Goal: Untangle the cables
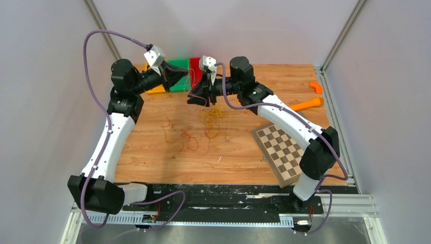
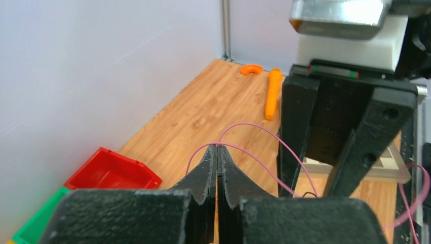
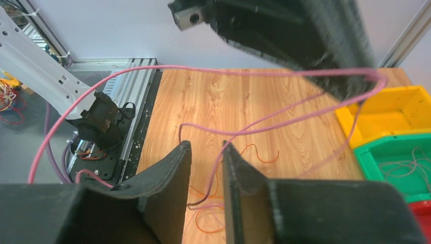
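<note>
My left gripper [image 1: 185,76] is raised near the bins and shut on a thin pink strand [image 2: 249,123], pinched at the fingertips [image 2: 217,148]. The strand runs across to my right gripper [image 1: 197,96], which is open, and it passes loosely through the gap between those fingers [image 3: 203,148]. In the right wrist view the strand [image 3: 254,72] arcs up toward the left gripper's blurred body [image 3: 305,35]. On the table below lie a yellow tangle [image 1: 213,116] and loose orange and red strands [image 1: 185,140], which also show in the right wrist view [image 3: 259,152].
Yellow [image 3: 391,112], green [image 3: 401,162] and red [image 2: 112,173] bins stand at the back of the table; the green one holds thin strands. A chessboard [image 1: 282,150] lies front right. An orange carrot-shaped piece [image 1: 307,104] and a curved orange piece [image 1: 316,86] lie at the right.
</note>
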